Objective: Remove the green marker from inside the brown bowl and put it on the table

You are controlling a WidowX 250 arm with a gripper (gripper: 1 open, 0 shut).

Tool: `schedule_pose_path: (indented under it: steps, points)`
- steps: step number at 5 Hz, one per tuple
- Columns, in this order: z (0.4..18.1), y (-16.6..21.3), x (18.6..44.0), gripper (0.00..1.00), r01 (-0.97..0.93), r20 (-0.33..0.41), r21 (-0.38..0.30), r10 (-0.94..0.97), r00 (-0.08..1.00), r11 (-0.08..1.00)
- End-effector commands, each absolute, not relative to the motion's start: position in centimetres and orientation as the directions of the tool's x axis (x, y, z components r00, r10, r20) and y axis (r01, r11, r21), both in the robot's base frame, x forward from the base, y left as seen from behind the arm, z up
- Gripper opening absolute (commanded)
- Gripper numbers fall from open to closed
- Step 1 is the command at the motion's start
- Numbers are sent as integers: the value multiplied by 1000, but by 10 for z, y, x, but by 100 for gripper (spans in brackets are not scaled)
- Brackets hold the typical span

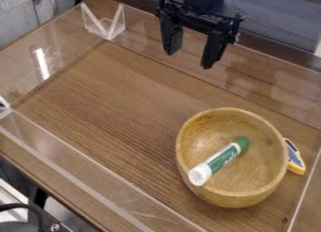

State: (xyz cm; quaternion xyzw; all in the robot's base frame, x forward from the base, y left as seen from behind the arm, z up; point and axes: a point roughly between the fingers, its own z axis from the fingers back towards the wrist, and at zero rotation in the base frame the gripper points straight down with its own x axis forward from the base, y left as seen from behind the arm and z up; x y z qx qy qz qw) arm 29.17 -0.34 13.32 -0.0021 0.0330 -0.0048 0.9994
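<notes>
The end effector (190, 47) hangs open above the worktop's (113, 104) far edge. The green marker (221, 160) lies inside the brown bowl (232, 157), near the right front corner.

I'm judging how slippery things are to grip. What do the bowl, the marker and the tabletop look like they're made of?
The brown bowl looks like turned light wood, smooth with a soft sheen on its thick rim. The green marker seems glossy plastic, with printed white lettering and a white end. The table shows dark wood grain, possibly laminate; glare suggests a smooth finish.
</notes>
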Motion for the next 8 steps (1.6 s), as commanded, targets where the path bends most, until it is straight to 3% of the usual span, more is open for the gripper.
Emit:
schedule_pose_path:
  steps: [1, 4, 8]
  points:
    - [131, -2, 299, 100, 17, -39, -23, -18, 999, 1000]
    - [142, 8, 313, 100, 44, 73, -66, -39, 997, 997]
    - [156, 13, 317, 100, 54, 163, -73, -41, 986, 996]
